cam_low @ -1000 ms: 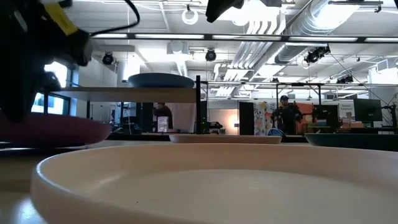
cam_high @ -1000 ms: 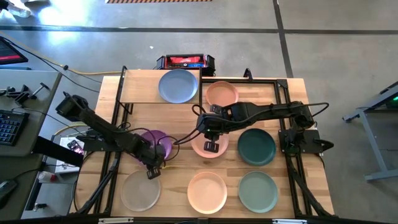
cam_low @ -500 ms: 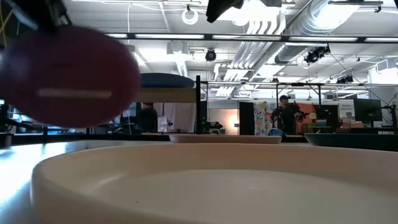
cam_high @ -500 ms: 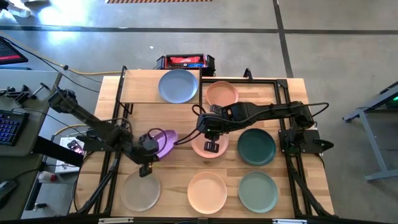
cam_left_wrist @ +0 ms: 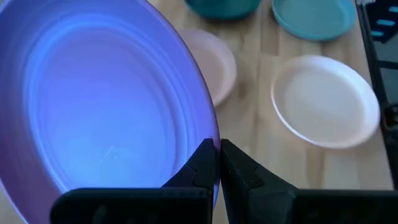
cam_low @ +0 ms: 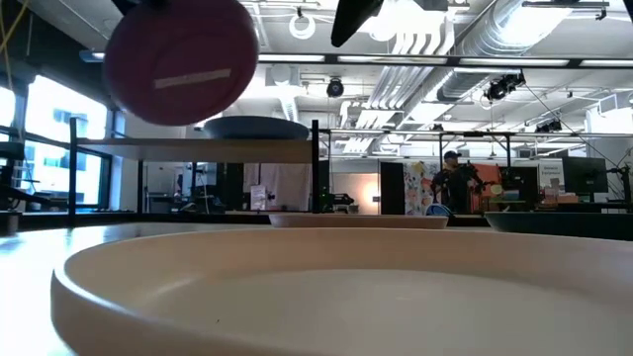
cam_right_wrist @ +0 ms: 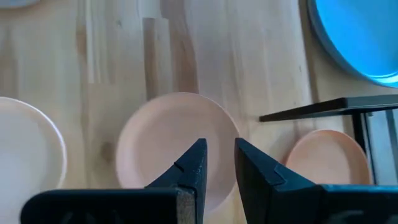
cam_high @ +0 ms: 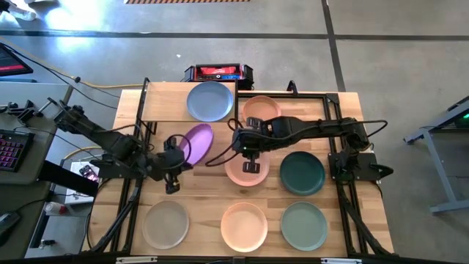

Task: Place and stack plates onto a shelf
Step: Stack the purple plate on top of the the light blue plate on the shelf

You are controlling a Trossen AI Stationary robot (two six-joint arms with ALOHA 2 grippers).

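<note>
While pinched by left end effector (cam_left_wrist: 217,163), purple plate (cam_high: 195,143) aloft, tilted.

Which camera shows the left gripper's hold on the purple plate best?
The left wrist view: the left gripper is pinched shut on the purple plate at its rim. The high view shows it small; the low view shows only the raised plate; the right wrist view misses it.

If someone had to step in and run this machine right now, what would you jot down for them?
Left gripper: fingers shut on the purple plate, lifted off the table, tilted, near the shelf.
Right gripper: hovers over the pale pink plate, holding nothing.
Done: light blue plate is on the shelf.
Left: the purple one, plus plates on the table: two peach, dark teal, sage green, beige.
</note>
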